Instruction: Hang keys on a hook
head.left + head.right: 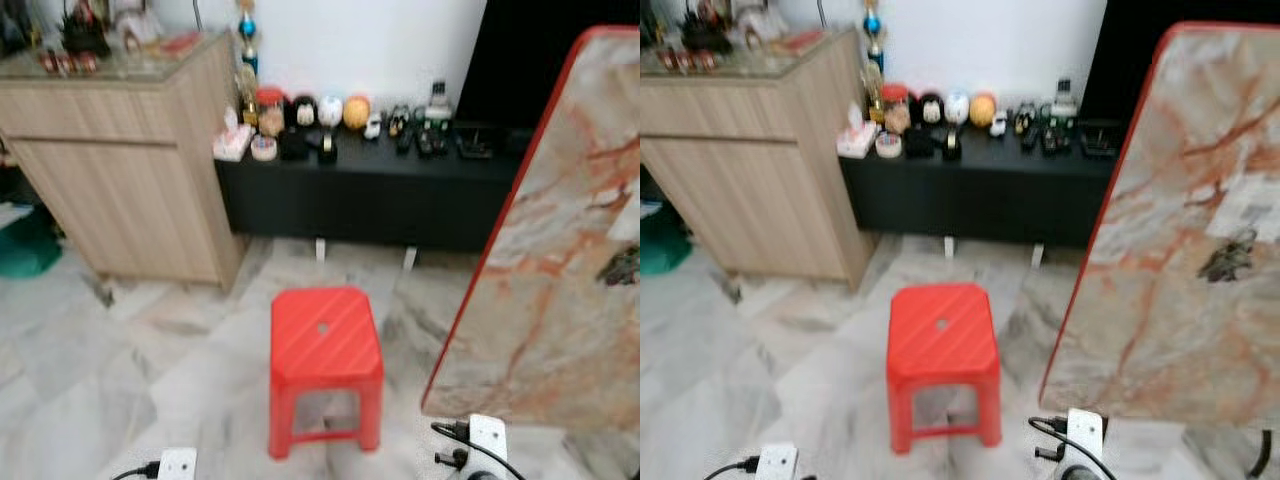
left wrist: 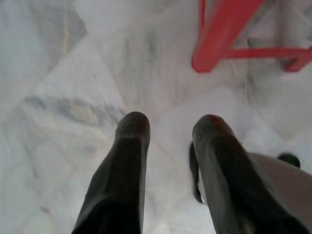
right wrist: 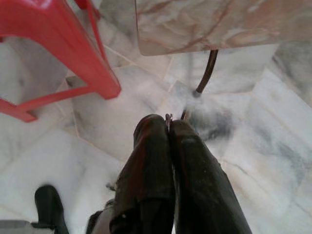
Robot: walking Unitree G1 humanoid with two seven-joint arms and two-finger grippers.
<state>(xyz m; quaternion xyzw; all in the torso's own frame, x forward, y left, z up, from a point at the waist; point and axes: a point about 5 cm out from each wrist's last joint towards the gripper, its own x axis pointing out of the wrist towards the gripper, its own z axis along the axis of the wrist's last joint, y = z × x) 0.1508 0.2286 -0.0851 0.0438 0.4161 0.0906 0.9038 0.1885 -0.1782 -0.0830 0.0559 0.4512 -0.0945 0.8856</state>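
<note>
- Marble floor: pale tiles run up to a wooden cabinet and a low black shelf crowded with small ornaments.
- Marble-patterned desk: red-edged, on the robot's right; a dark clump on top may be the keys, too blurred to confirm.
- Red stool: stands dead ahead, near both arms.
- Left end effector: fingers apart, empty, pointing at the floor.
- Right end effector: fingers pressed together; a thin metal sliver pokes out at the tips, unidentifiable.
- Risks: I make out no hook, so the robot could head the wrong way; walking forward may clip the stool or desk edge; a thin pinch could slip.
</note>
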